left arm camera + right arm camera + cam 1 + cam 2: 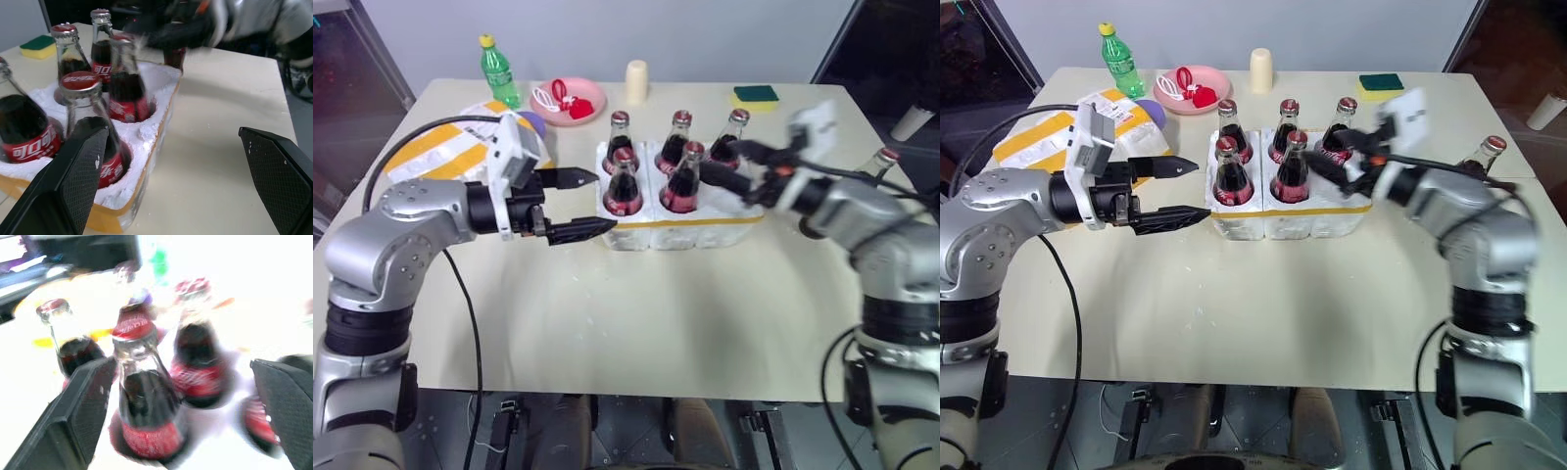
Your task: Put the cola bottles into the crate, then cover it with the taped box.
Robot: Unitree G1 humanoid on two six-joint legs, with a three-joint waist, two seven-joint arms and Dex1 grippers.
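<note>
Glossy glass cola bottles (1232, 174) – rough styrofoam crate (1288, 220), matt table (1263, 304).

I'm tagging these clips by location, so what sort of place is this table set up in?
Probably a lab or workshop test space, not a home. A plain cream table stands against a bare grey wall, set with staged props: a crate of cola bottles, a taped box and a sponge.
</note>
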